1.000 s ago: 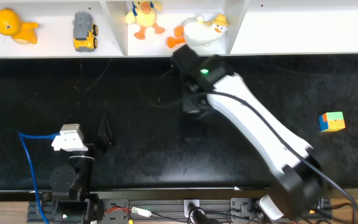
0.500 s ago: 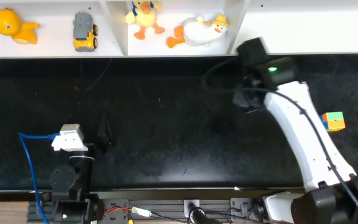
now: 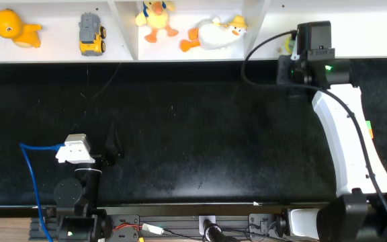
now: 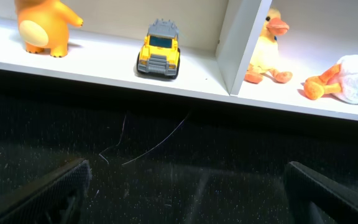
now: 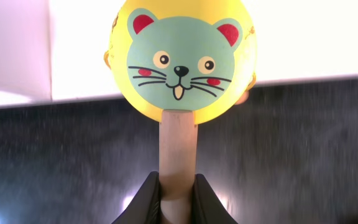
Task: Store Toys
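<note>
Two end effectors: left end effector [image 4: 191, 186] is gaping wide; right end effector [image 5: 178, 190] is pinching the rattle [image 5: 179, 62] by its handle [image 5: 178, 143].
Handling: I am judging it light, rigid, top-heavy; the handle grip is suiting it.
Shelf [image 5: 316, 37]: the rattle is hovering at its edge.

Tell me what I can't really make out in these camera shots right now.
- The rattle: in the top view the right arm covers nearly all of it, so whether it touches the shelf is unclear.
- The orange duck: left wrist view, head cut off by the picture's edge.
- The white duck: left wrist view, partly cut off by the edge.
- The left pincer: its own view, fingers just blurred dark shapes.
</note>
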{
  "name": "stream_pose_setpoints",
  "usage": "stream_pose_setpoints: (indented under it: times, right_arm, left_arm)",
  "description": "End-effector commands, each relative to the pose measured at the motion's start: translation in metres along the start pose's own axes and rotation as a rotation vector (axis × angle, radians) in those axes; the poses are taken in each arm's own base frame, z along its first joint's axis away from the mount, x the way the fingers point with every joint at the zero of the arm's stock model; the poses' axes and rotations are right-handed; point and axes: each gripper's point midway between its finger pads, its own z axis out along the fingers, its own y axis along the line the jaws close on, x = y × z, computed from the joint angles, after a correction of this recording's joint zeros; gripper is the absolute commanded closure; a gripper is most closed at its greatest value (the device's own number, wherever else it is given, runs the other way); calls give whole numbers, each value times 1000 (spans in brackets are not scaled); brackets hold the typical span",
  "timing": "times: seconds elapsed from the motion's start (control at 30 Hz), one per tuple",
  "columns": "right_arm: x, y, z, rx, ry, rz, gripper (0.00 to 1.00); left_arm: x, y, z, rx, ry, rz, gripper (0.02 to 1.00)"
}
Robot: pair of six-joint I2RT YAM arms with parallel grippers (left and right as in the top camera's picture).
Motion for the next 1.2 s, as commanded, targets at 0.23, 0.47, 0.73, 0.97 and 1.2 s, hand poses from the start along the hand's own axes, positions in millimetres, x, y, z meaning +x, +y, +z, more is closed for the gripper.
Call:
stream_pose_setpoints:
  times: [0.23, 0.47, 0.73, 0.97, 1.2]
  right_arm:
    - [-15, 10, 52, -15, -20, -96, 956]
    - [-29, 12, 69, -16, -69, -89, 954]
    - [-34, 14, 94, -14, -80, -83, 956]
    - [-46, 16, 100, -19, -129, -53, 956]
    - [-47, 16, 100, -19, -134, -52, 522]
  left_arm:
    - [1, 0, 0, 2, -7, -10, 20]
    - [1, 0, 0, 2, -7, -10, 20]
    - [1, 0, 0, 2, -7, -10, 20]
    - [1, 0, 0, 2, -7, -10, 23]
    - [1, 0, 0, 2, -7, -10, 20]
